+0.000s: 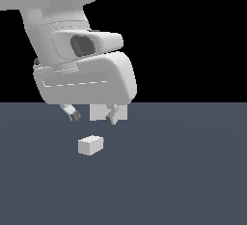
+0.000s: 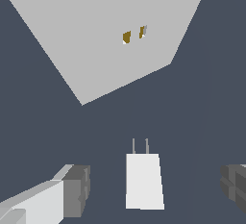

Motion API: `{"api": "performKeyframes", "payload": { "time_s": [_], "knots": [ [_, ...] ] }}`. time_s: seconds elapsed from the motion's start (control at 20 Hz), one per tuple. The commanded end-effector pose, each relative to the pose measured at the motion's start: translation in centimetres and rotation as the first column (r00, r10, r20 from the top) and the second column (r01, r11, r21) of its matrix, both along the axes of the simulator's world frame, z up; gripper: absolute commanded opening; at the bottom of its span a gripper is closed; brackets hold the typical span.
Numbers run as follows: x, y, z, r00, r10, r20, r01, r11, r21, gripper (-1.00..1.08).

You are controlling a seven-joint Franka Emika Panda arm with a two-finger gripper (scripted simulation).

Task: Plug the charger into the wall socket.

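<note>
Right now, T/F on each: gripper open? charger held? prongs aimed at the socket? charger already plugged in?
1. The gripper is open. True.
2. The charger is held. False: it lies on the floor between the spread fingers, touching neither.
3. The charger's prongs point toward the wall socket. True.
4. The charger is already plugged in. False: bare floor separates it from the socket's holes.

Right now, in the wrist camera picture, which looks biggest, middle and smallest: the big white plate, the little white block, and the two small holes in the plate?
1. The wall socket, largest by far.
2. The charger, though it lies nearer the camera, which flatters its size.
3. The two holes, tiny.
</note>
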State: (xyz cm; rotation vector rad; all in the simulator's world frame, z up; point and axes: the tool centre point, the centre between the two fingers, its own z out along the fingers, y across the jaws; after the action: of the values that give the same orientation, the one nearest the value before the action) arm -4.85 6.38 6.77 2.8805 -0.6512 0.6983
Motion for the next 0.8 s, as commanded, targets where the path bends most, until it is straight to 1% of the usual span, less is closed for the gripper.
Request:
{"api": "performKeyframes", "payload": {
  "time_s": [0.0, 0.5, 0.75],
  "knots": [
    [0.0, 0.1, -0.2, 1.000, -0.010, 0.010, 0.010, 1.000, -0.003, 1.00],
    [0.0, 0.2, -0.6, 1.000, -0.017, 0.015, 0.017, 1.000, -0.004, 1.00],
    [-0.1, 0.2, -1.8, 1.000, -0.018, 0.014, 0.018, 1.000, -0.003, 1.00]
  ]
}}
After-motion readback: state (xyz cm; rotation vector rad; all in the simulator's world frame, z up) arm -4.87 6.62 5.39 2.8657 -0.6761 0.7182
